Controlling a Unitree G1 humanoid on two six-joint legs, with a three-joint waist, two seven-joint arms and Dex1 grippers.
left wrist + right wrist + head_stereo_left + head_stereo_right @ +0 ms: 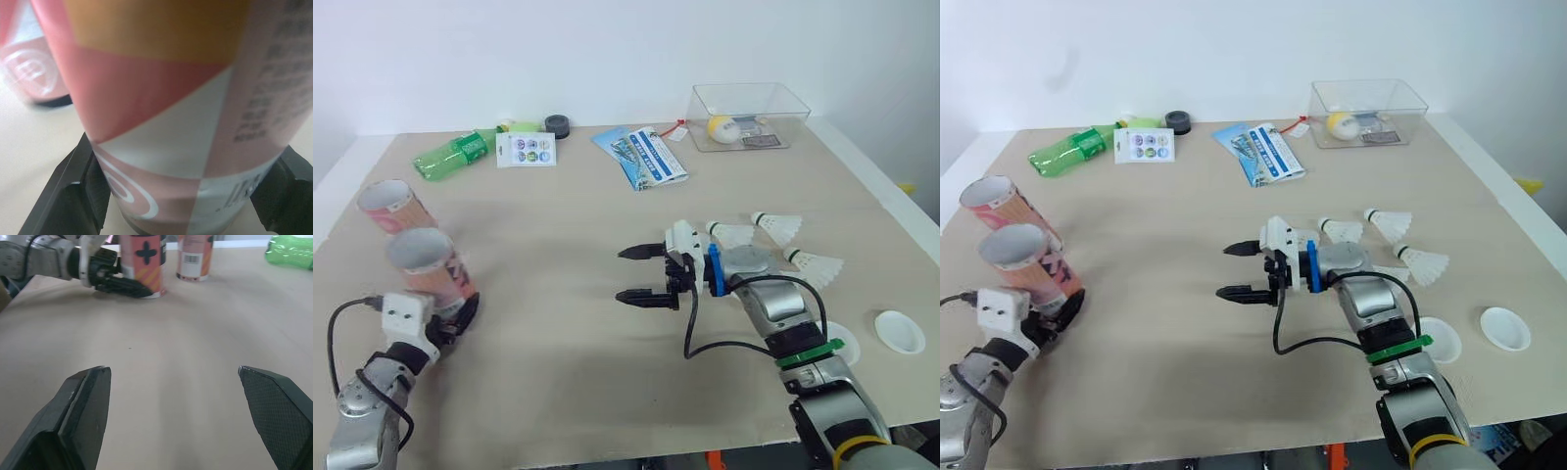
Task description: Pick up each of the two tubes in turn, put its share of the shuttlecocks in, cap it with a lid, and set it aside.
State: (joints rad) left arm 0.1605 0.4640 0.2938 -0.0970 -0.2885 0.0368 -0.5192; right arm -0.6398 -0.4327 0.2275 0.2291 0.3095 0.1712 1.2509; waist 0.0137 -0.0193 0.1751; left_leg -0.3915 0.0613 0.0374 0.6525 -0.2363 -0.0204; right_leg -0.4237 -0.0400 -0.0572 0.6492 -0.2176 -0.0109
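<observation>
Two pink-and-white tubes stand open-topped at the table's left, the near tube (pixel 429 266) in front of the far tube (pixel 393 208). My left gripper (pixel 460 311) is at the near tube's base; its fingers (pixel 71 198) press both sides of the tube (pixel 186 122), which stands upright on the table. At mid-table my right gripper (pixel 641 274) is open with nothing in it, pointing left toward the tubes. Five shuttlecocks (pixel 736 234) (pixel 779 226) (pixel 817 264) lie behind my right arm. One white lid (pixel 900 331) lies at the right, another lid (pixel 1438 339) beside my right forearm.
Along the back stand a green bottle (pixel 453 156), a sticker card (pixel 526 149), a black roll (pixel 557 124), a blue booklet (pixel 642 157) and a clear box (pixel 773 103) holding a yellow ball. Bare tabletop (pixel 548 255) lies between the two grippers.
</observation>
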